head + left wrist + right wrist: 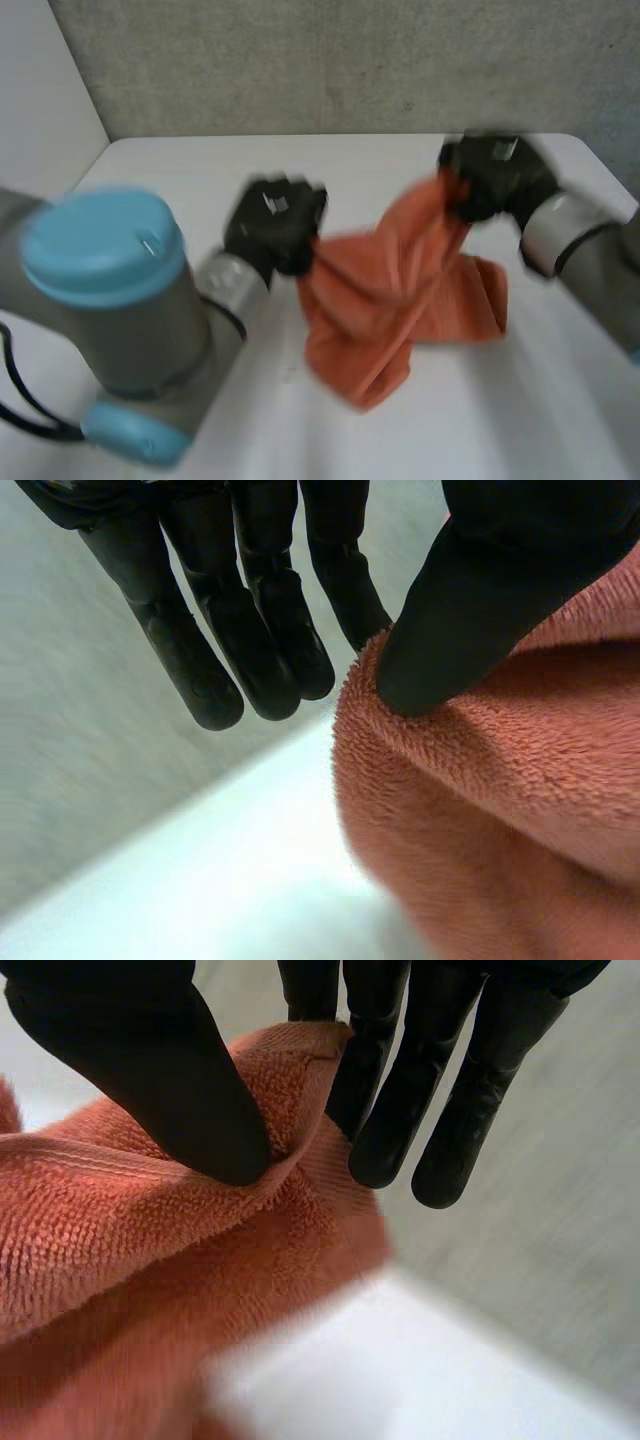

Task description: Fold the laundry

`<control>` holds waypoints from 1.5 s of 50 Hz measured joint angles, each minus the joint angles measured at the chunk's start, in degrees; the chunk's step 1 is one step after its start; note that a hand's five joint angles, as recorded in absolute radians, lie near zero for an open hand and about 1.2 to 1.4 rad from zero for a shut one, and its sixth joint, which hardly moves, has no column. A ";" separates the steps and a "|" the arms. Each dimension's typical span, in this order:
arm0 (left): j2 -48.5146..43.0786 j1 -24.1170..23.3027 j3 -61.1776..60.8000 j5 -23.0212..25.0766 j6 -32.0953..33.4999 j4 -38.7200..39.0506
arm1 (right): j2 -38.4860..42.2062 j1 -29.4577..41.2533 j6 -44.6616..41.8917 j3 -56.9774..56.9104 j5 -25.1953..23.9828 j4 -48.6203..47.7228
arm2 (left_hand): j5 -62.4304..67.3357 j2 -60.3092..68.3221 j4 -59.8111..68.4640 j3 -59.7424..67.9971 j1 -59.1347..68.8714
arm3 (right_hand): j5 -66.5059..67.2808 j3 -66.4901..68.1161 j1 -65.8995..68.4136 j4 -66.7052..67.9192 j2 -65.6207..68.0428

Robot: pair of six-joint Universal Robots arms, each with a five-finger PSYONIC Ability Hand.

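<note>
An orange towel hangs twisted between my two hands above the white table, its lower folds resting on the surface. My left hand holds the towel's left edge. In the left wrist view its thumb pinches the terry edge against a finger while the other fingers stay straight. My right hand is raised higher at the back right with a corner of the towel. In the right wrist view its thumb and fingers pinch that hemmed corner.
A grey wall rises behind the table's far edge. Bare table lies to the front right and at the far left. My left arm with its blue cap stands at the front left.
</note>
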 measured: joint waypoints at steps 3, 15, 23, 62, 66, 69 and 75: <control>3.20 3.04 3.88 0.15 0.36 0.48 | -5.45 0.02 5.19 -1.75 2.12 -7.03 | 0.00 0.09 0.00 0.02 -0.04 | 0.47 0.00 0.00 0.00 0.02; 11.56 6.40 -4.26 0.93 -5.49 2.62 | -12.34 0.61 10.84 3.84 1.63 -9.91 | 0.00 0.10 0.00 0.02 -0.04 | 0.92 0.00 0.00 0.01 0.02; 11.37 3.03 -23.49 3.27 -8.30 1.35 | -6.78 0.32 3.50 6.93 -0.59 2.55 | 0.00 0.23 0.20 0.19 -0.04 | 0.93 0.35 0.00 0.02 0.02; -12.74 8.19 7.07 22.62 10.73 -7.46 | -8.00 -0.39 -5.22 12.99 0.01 2.85 | -50.76 -54.18 -54.10 -53.38 -49.48 | 0.93 0.36 0.00 0.02 0.02; -15.02 8.22 8.35 27.02 11.98 -7.59 | -8.13 -0.40 -5.22 13.51 0.00 2.87 | -49.30 -52.48 -52.78 -52.16 -47.91 | 0.93 0.36 0.00 0.02 0.02; -17.25 8.24 9.59 31.07 12.41 -7.66 | -8.14 -0.49 -5.24 14.30 0.06 2.88 | -40.51 -44.01 -44.22 -44.11 -38.87 | 0.93 0.36 0.00 0.02 0.02; -19.49 8.32 11.02 32.71 12.52 -7.63 | -8.06 -0.60 -5.32 14.13 0.20 2.87 | -28.84 -31.63 -31.97 -31.25 -26.19 | 0.93 0.36 0.00 0.02 0.02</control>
